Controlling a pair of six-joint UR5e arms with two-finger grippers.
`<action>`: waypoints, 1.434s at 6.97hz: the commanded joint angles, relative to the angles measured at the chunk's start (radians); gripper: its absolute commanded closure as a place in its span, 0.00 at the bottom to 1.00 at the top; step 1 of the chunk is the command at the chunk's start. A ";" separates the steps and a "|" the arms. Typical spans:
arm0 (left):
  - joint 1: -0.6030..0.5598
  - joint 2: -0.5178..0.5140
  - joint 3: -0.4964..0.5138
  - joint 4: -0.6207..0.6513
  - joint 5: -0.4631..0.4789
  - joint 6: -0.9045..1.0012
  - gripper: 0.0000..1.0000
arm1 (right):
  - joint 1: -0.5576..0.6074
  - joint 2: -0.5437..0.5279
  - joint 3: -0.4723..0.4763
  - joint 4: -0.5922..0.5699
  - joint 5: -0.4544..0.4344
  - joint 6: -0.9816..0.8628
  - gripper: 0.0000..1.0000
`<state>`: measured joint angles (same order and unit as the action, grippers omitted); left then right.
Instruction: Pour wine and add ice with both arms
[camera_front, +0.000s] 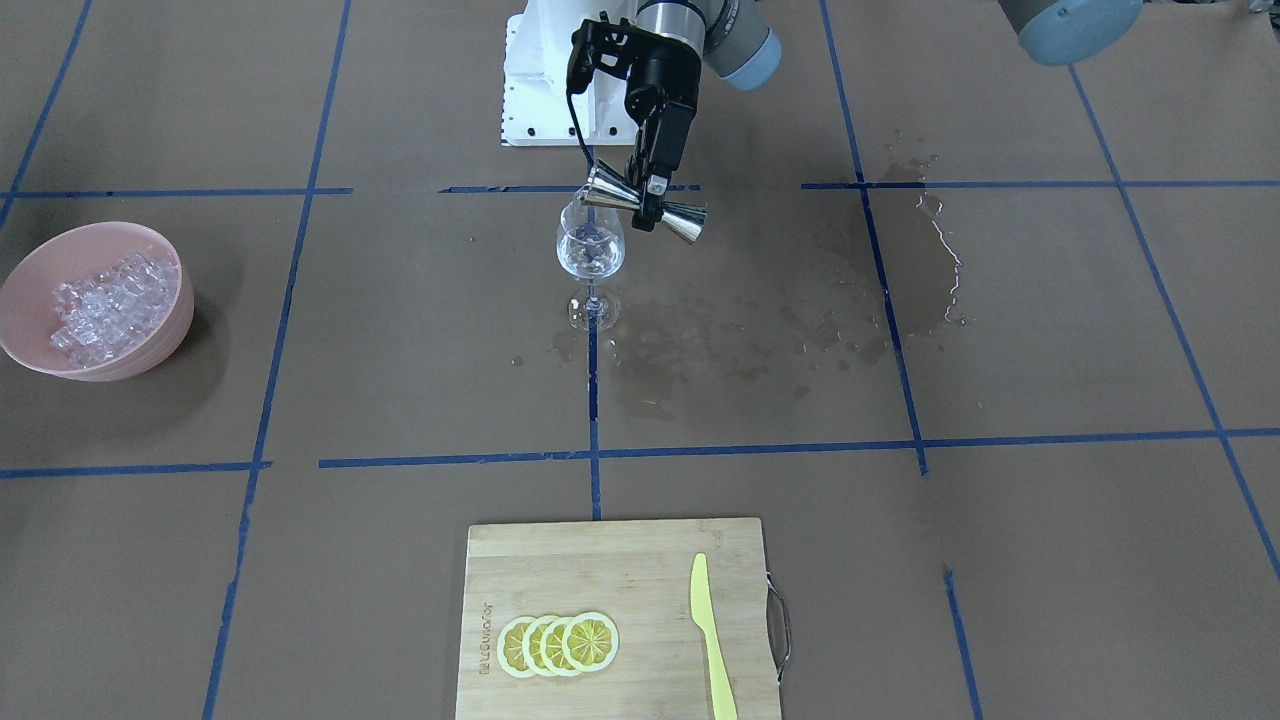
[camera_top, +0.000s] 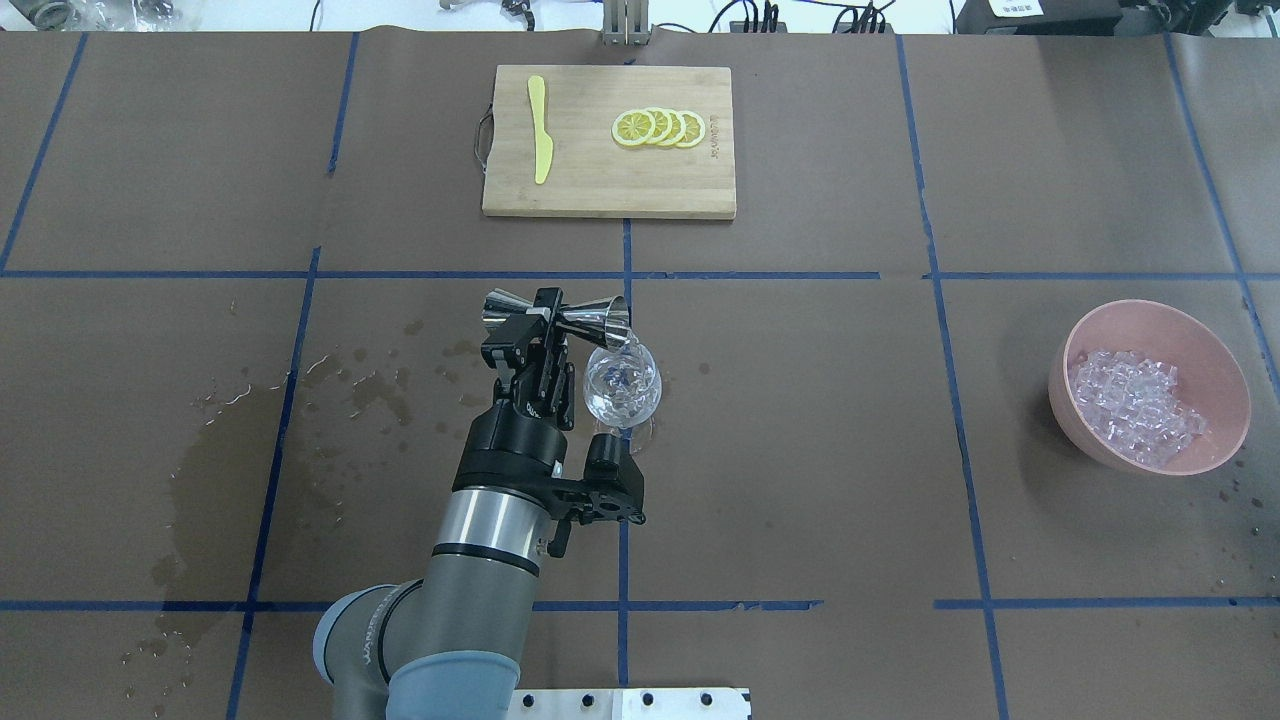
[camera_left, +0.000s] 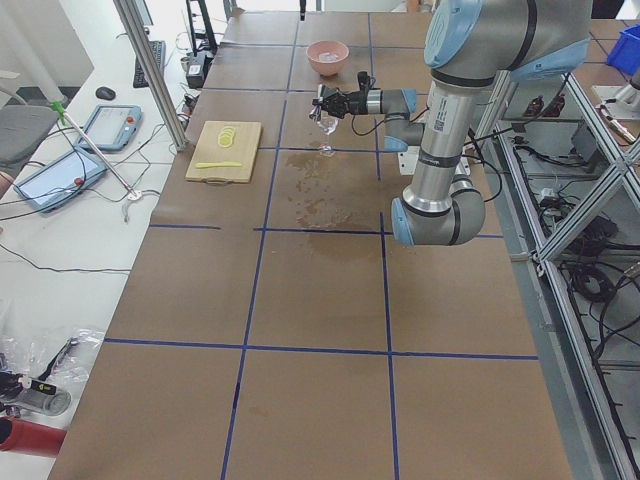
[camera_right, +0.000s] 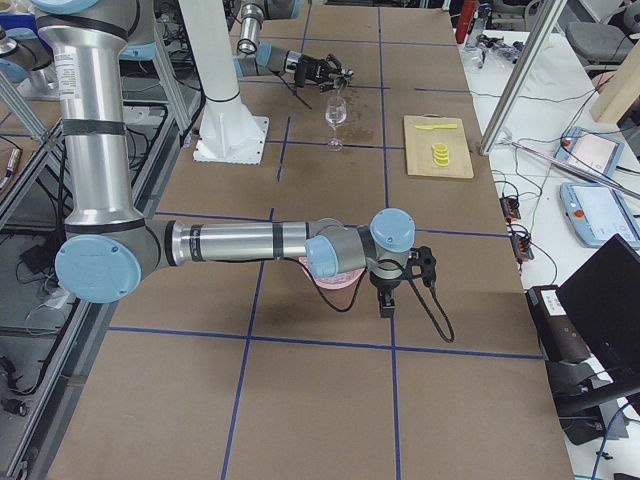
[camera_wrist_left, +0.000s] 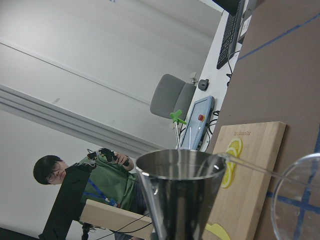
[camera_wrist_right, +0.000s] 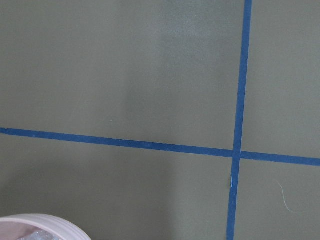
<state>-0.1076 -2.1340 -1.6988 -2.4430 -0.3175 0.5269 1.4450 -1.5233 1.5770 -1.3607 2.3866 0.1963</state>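
We see the left arm (camera_top: 480, 560) reaching out over the middle of the desk (camera_top: 800, 450), its left fingers (camera_top: 545, 318) clenched across the narrow waist of a steel jigger (camera_top: 590, 317). The jigger lies tipped on its side. One cone's mouth sits right over the rim of a stemmed wine glass (camera_top: 622, 388), and the other cone points away from it. The glass stands upright on a blue tape line, just beside the fingers. Clear pieces of ice show in the bowl of the glass; we cannot tell whether any wine is running from the jigger. In the left wrist camera the jigger's open mouth fills the lower middle, with the glass rim curving in at the right edge.

The rest of the ice (camera_top: 1135, 405) is heaped in a pink bowl (camera_top: 1160, 325), well apart from the glass, on the robot's right side of the desk. The right arm (camera_right: 240, 242) reaches out to that bowl, and its right fingers (camera_right: 388, 303) hang just beside it, pointing down — we cannot tell whether they are parted or closed. The right wrist camera catches only the bowl's rim in its lower left corner.

At the far edge of the desk lies a wooden cutting board (camera_top: 600, 180) carrying four overlapping lemon slices (camera_top: 660, 128) and a yellow knife (camera_top: 541, 130). Dark wet patches (camera_top: 230, 450) stain the brown paper on the robot's left side.
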 joint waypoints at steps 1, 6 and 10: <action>-0.009 -0.001 -0.001 -0.001 0.002 0.117 1.00 | 0.000 0.000 -0.005 0.000 0.000 0.000 0.00; -0.007 -0.001 0.002 -0.001 0.012 0.336 1.00 | -0.006 0.002 -0.023 0.000 -0.001 -0.002 0.00; -0.012 0.000 -0.015 -0.045 0.015 0.378 1.00 | -0.011 0.009 -0.038 0.000 0.000 -0.002 0.00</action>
<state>-0.1149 -2.1358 -1.7030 -2.4589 -0.3034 0.9148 1.4360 -1.5182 1.5412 -1.3606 2.3863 0.1948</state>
